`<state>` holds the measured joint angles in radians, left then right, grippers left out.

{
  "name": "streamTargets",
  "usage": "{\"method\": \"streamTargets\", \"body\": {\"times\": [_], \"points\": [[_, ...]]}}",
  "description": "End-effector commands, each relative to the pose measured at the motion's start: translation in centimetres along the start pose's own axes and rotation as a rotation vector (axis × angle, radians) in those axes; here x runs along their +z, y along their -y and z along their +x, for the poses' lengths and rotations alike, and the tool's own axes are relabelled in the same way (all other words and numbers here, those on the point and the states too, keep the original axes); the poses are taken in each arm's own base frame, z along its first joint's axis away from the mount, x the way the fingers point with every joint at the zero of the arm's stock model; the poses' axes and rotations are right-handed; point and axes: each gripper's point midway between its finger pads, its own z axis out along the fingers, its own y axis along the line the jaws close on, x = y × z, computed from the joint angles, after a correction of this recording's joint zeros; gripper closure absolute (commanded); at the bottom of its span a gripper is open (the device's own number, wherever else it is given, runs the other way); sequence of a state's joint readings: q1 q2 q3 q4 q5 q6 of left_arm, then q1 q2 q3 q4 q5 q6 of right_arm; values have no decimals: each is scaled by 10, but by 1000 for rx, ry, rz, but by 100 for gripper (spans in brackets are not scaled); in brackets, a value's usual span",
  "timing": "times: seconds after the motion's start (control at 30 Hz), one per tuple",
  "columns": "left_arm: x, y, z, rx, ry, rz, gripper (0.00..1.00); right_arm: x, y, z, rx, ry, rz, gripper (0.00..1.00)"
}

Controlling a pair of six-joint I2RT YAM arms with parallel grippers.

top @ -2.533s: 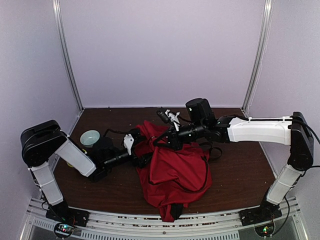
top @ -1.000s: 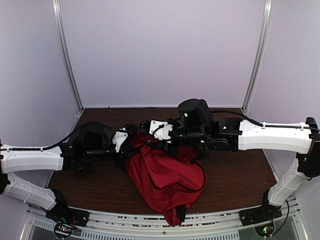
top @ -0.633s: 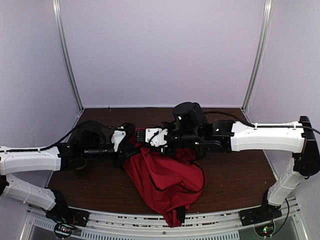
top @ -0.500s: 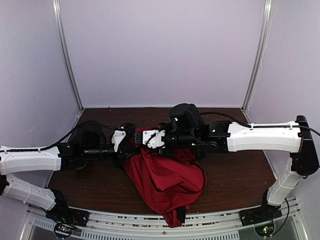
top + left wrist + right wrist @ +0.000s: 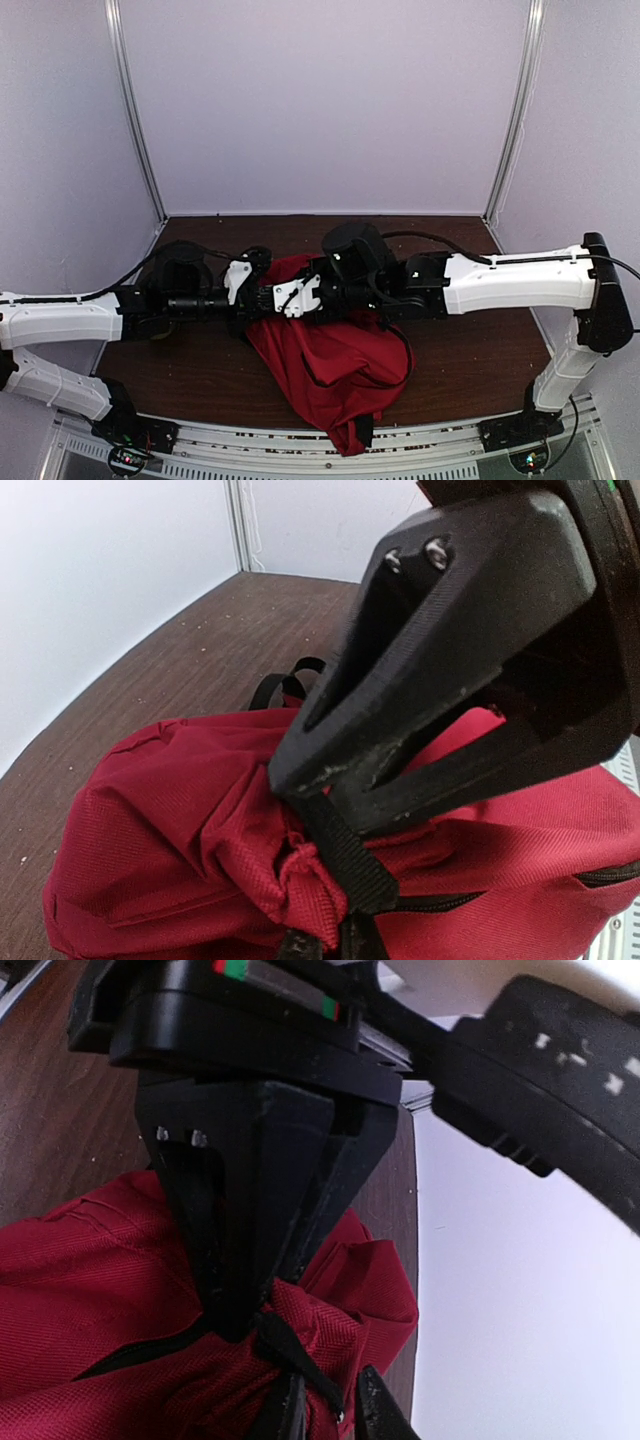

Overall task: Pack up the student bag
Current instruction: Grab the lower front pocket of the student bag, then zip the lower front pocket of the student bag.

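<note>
The student bag, red with black zippers, lies slumped mid-table, its upper left corner pulled up. My left gripper is shut on a bunched fold of that red fabric and a black strap; in the left wrist view, my left gripper pinches the student bag. My right gripper meets it tip to tip. In the right wrist view, my right gripper stands narrow around a fold of the student bag, fabric filling the gap, just below the left fingers.
The brown table shows bare wood right of the bag and toward the back wall. Black shoulder straps loop out behind the bag. Lilac walls and metal corner posts close in three sides.
My right arm has slid left along the bag's top until its fingers meet the left gripper, and its jaws have opened a little around the fabric. The left gripper has closed on the bag.
</note>
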<state>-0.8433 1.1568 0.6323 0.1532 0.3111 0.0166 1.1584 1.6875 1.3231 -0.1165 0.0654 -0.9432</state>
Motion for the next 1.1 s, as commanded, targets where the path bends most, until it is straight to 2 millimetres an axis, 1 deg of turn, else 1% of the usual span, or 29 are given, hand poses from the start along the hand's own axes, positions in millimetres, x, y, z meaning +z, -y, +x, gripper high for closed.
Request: {"method": "streamTargets", "body": {"times": [0.0, 0.07, 0.17, 0.27, 0.4, 0.5, 0.57, 0.63, 0.7, 0.77, 0.83, 0.87, 0.9, 1.07], "points": [[-20, 15, -100, 119, 315, 76, 100, 10, -3, 19, -106, -129, 20, 80], [-19, 16, -100, 121, 316, 82, 100, 11, -4, 19, -136, -152, 18, 82], [-18, 15, -99, 118, 311, 80, 100, 13, -5, 19, -180, -181, 26, 92], [-16, 14, -96, 113, 298, 74, 100, 9, -1, 15, -185, -171, 57, 100], [-16, 12, -88, 108, 280, 59, 100, -3, 14, 7, -100, -126, 113, 100], [-17, 10, -78, 101, 255, 40, 100, -15, 35, 4, 52, -84, 165, 100], [-17, 9, -70, 94, 239, 28, 100, -23, 51, 6, 212, -42, 182, 100], [-17, 8, -61, 86, 224, 17, 100, -27, 64, 12, 376, -8, 185, 100], [-16, 7, -53, 77, 205, 8, 100, -29, 68, 20, 500, 16, 175, 100], [-17, 7, -47, 71, 194, 4, 100, -31, 69, 27, 608, 39, 167, 100], [-18, 8, -45, 71, 195, 6, 100, -32, 69, 36, 740, 67, 148, 100], [-19, 8, -43, 71, 194, 5, 100, -35, 72, 39, 802, 91, 139, 100], [-20, 8, -42, 72, 195, 3, 100, -35, 67, 45, 854, 99, 117, 100], [-22, 8, -34, 88, 177, -8, 100, -45, 62, 59, 1142, 229, 34, 100]]}}
